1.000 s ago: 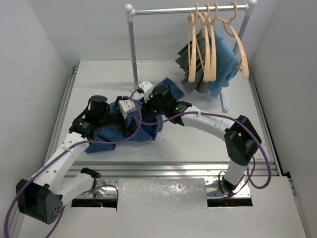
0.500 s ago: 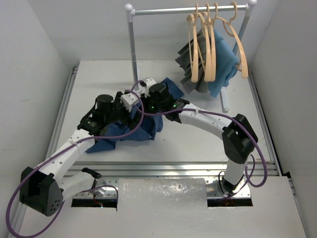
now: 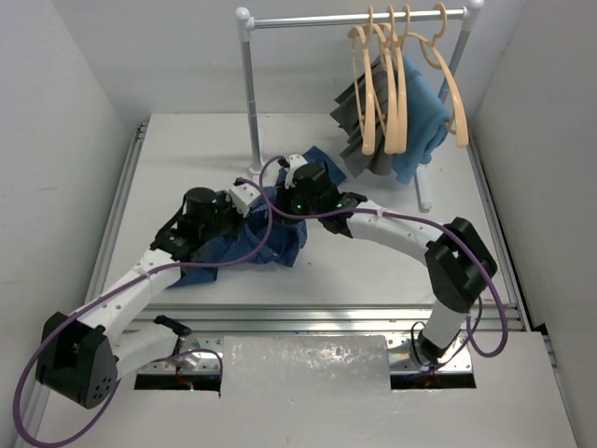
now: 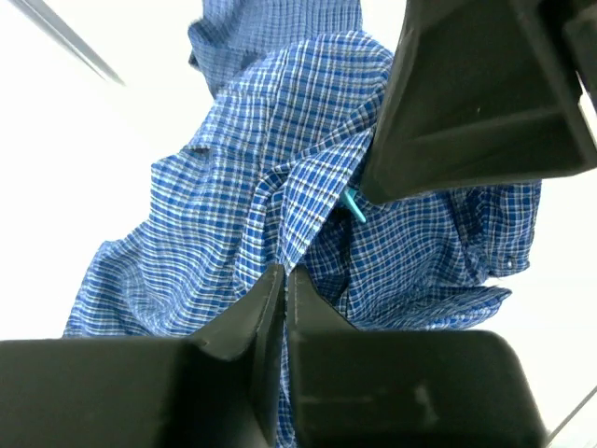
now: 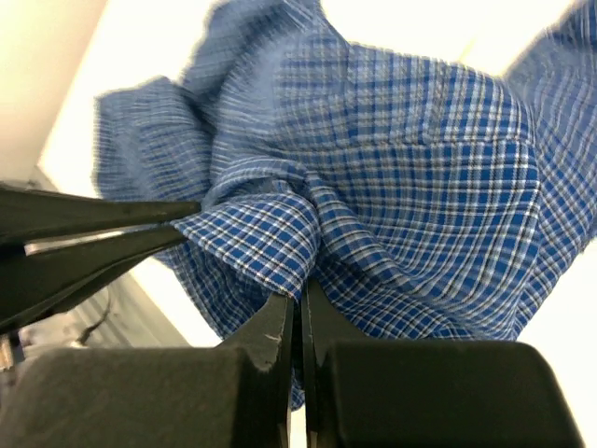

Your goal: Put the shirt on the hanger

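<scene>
Both arms are reaching in from the near edge and meeting over the shirt [image 3: 272, 241], which is lying bunched on the table [image 3: 187, 149] around mid-depth, left of centre. The left gripper [image 4: 284, 276] is pinching a fold, fingers pressing together with checked cloth at the tips. The right gripper [image 5: 299, 301] is working just beside it on the heap's far-right side, jaws likewise clamping a raised ridge of the cloth. Beyond that, well apart from the shirt, the hanger [image 3: 451, 89] is hanging on the rail [image 3: 326, 21] at far right with three other hangers [image 3: 396, 93]. A teal cloth [image 3: 427, 112] and a grey cloth [image 3: 356, 112] are hanging behind them.
</scene>
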